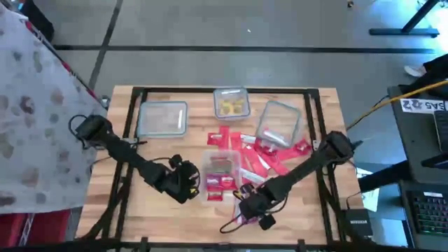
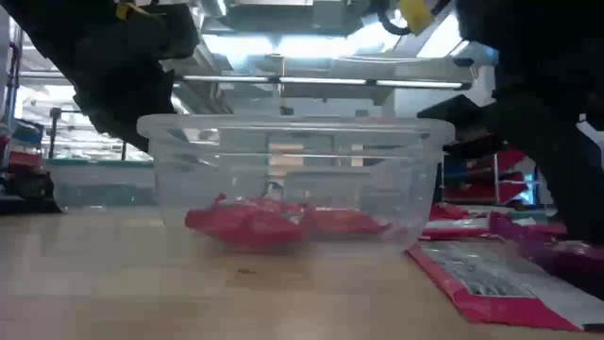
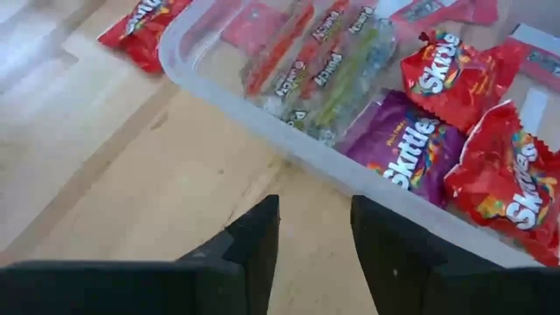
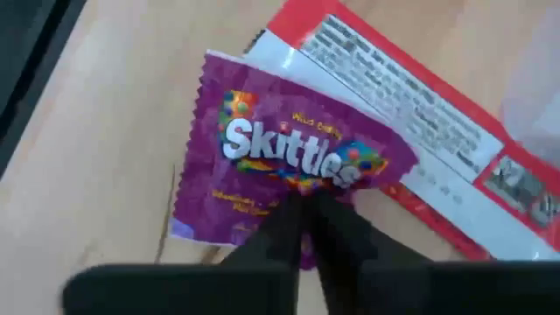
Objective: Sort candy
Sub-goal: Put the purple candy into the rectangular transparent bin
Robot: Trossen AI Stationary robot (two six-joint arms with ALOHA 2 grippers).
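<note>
Purple Skittles packet (image 4: 289, 166) in right hand (image 4: 308, 210)

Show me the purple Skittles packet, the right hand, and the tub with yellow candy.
purple Skittles packet (image 4: 289, 153): right wrist view, printed front.
right hand (image 4: 313, 210): right wrist view, shut fingertips on packet.
tub with yellow candy (image 1: 231, 93): high view, far rim.

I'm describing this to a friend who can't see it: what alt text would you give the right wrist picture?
The right gripper, fingers shut, pinches the edge of a purple Skittles packet lying on a wooden table. The packet partly overlaps a longer red and white wrapper beside it.
</note>
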